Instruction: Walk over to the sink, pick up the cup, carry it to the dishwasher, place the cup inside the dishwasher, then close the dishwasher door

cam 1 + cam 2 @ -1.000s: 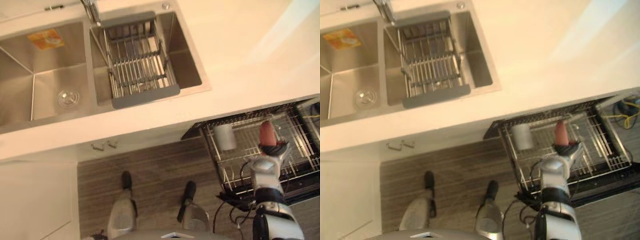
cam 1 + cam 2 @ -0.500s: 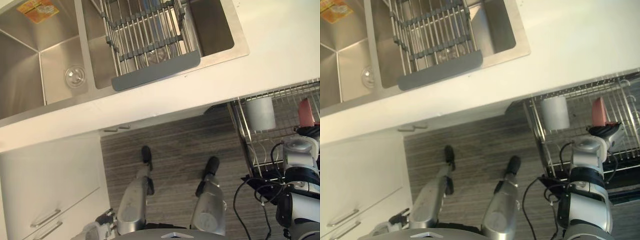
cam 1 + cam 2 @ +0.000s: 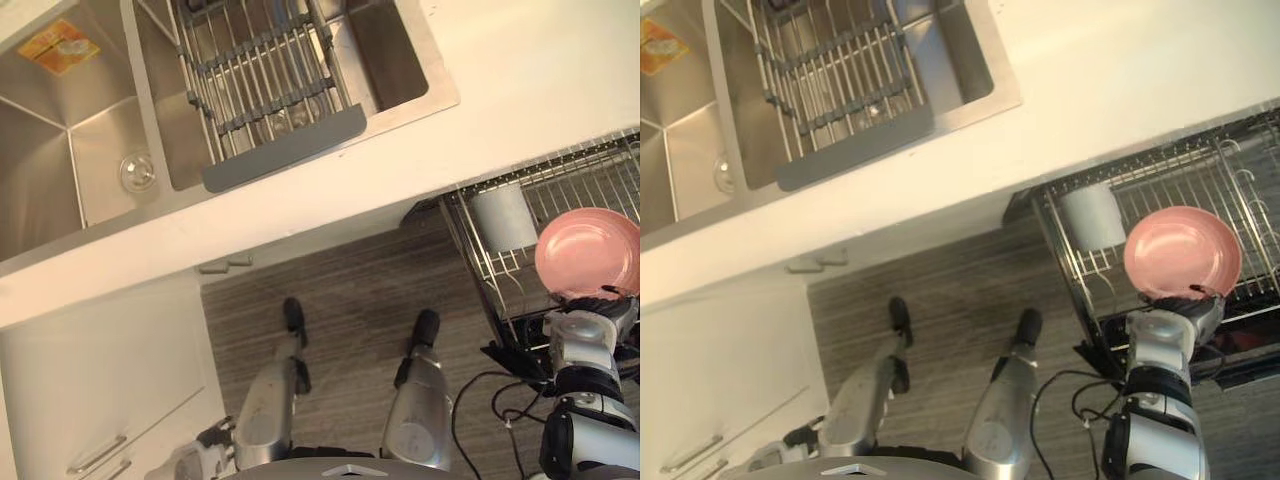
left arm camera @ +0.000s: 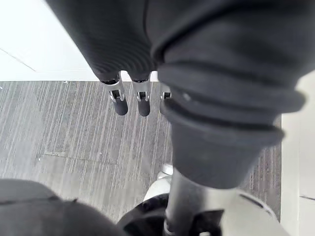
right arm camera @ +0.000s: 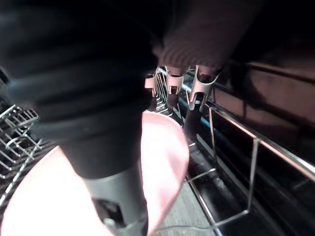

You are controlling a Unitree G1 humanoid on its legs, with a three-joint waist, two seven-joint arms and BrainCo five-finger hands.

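R hand (image 3: pixel 1188 303) opening on pink plate (image 3: pixel 1183 253), letting go of its lower rim, plate upright above dishwasher rack (image 3: pixel 1240 160), face twd head cam. Grey cup (image 3: pixel 1092 215) sits inside rack, just beside plate, not touching it. L hand (image 4: pixel 120 101) hangs w/ fingers straight, holding nothing, over wood floor (image 4: pixel 74 132), well apart from rack.

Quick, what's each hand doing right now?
Left hand: open, holding nothing.
Right hand: opening, letting go of the pink plate, over the dishwasher rack.
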